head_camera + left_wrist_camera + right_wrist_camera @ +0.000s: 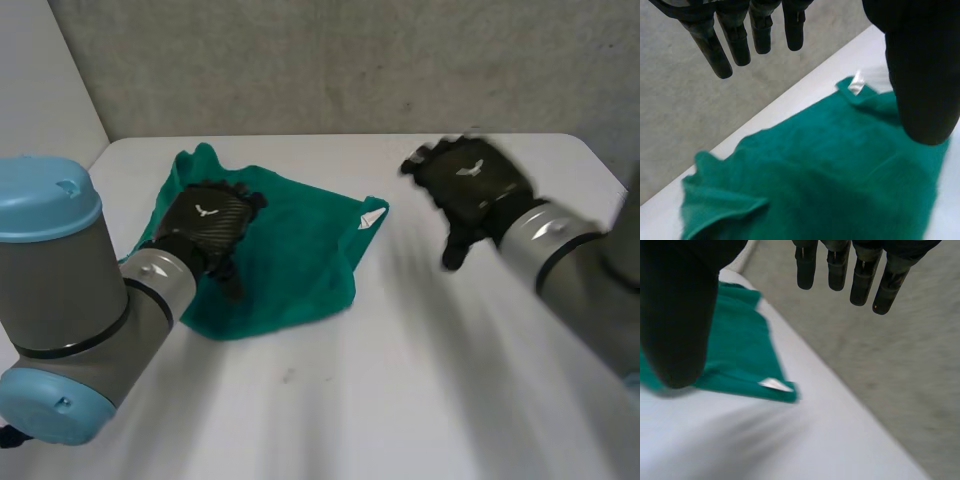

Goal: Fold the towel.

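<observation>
Green terry-cloth towel [300,250] lies rumpled on the white table [400,380], left side, small white tag [372,215] at one corner. Black left hand [205,225] is over its left part, fingers straight, gripping nothing; black right hand [470,185] hangs beside it over bare table, fingers spread.

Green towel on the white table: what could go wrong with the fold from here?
1. The green cloth towel lies rumpled, one far corner bunched; a fold made now would likely come out uneven.
2. The left hand is open over its left part and the right hand open over the white table, off the cloth; a one-sided grab might drag it rather than fold it.
</observation>
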